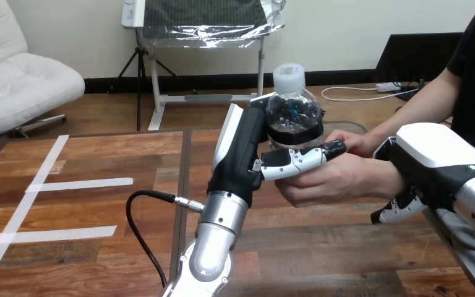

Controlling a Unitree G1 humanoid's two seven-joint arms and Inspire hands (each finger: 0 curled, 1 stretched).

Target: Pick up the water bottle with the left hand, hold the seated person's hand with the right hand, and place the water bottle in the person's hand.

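A clear water bottle (292, 112) with a white cap stands upright in the air above the table's middle. My left hand (240, 148) is shut on it, the thumb (297, 159) lying across its lower part; the base is hidden. The person's nearer hand (328, 180) is cupped right under my thumb and the bottle. A second hand of the person (348, 140) touches the bottle's right side from behind. My right hand (430, 154) sits over the nearer hand's wrist, with fingers (401, 209) curled under it.
The wooden table (99, 253) carries white tape strips (77, 184) on its left part. The person's arms come in from the right edge, above the table's right side.
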